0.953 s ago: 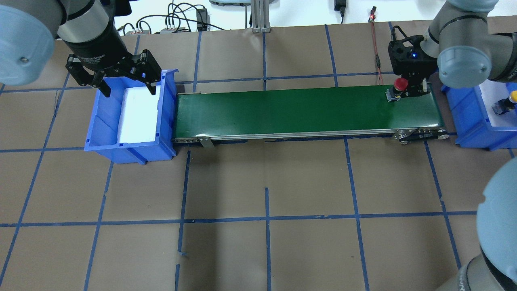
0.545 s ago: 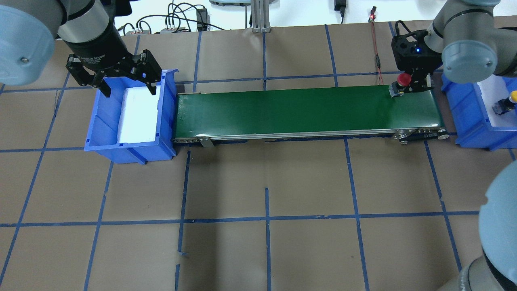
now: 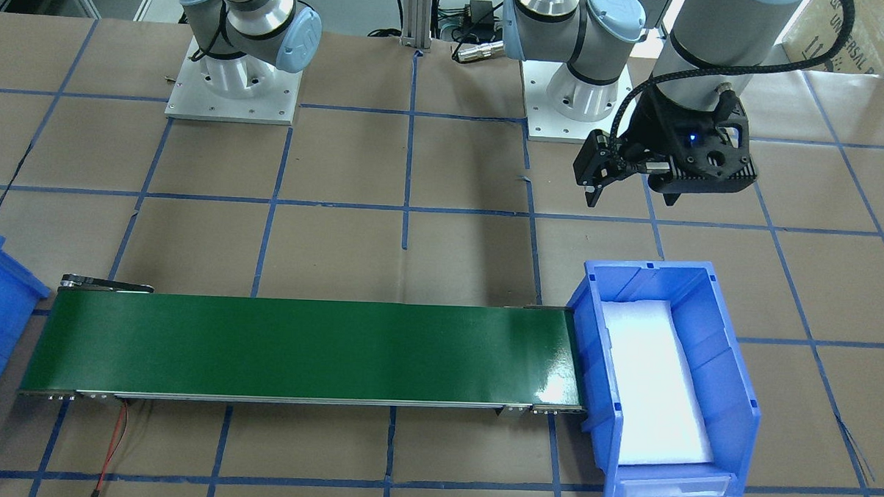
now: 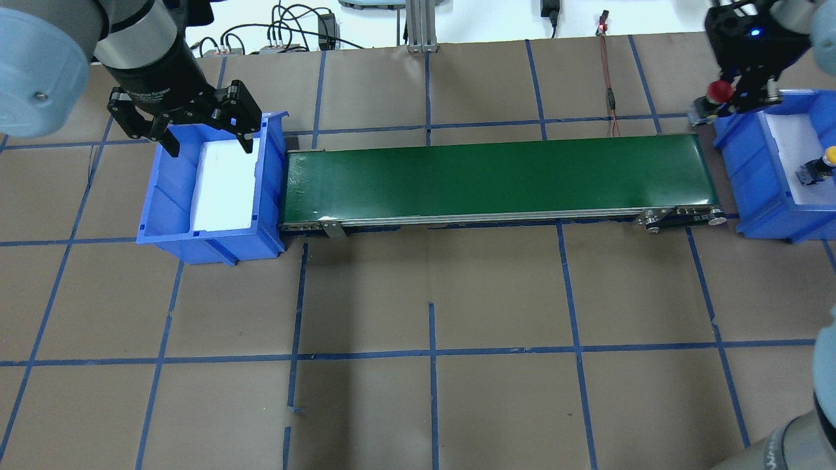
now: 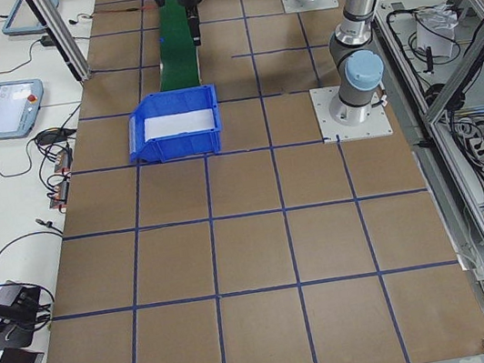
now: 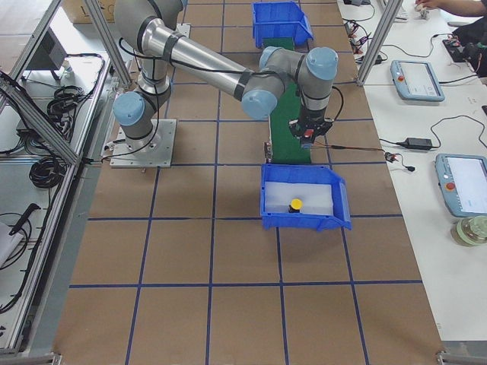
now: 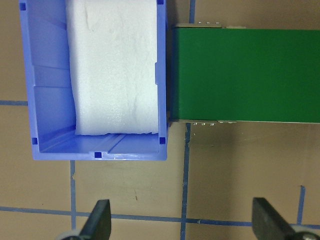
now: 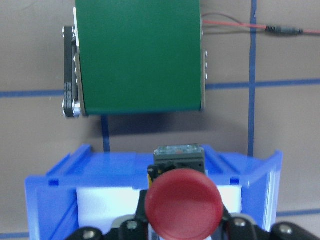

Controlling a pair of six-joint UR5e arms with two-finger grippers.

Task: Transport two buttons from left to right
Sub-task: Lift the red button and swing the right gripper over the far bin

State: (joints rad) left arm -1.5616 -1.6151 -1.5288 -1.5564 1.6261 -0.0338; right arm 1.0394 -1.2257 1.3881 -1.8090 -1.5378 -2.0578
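Red, round and smooth: the mushroom cap of the red button [image 8: 183,202] fills the bottom of the right wrist view, clamped tight in the right gripper [image 4: 739,101]. Its boxy black-grey switch body pokes out past the cap, and the rest of it is hidden. The button hangs clear of the belt, above the belt-side rim of the right bin [image 4: 757,196], a glossy blue plastic tub with a white foam lining [image 4: 793,143]. On that foam sits the yellow button [image 4: 824,163], too small to say whether it is upright or tipped. The overhead frame cuts this bin off at its right edge.

Over to the left gripper [image 4: 209,147]: 2 black fingers [image 7: 100,220] spread wide with nothing between them, poised above the left bin [image 4: 163,196] and its dimpled white foam pad [image 4: 225,189]. Between the 2 bins runs the flat green conveyor belt [image 4: 496,176], faintly shiny at its ends. The front-facing view catches only a corner of the right bin.
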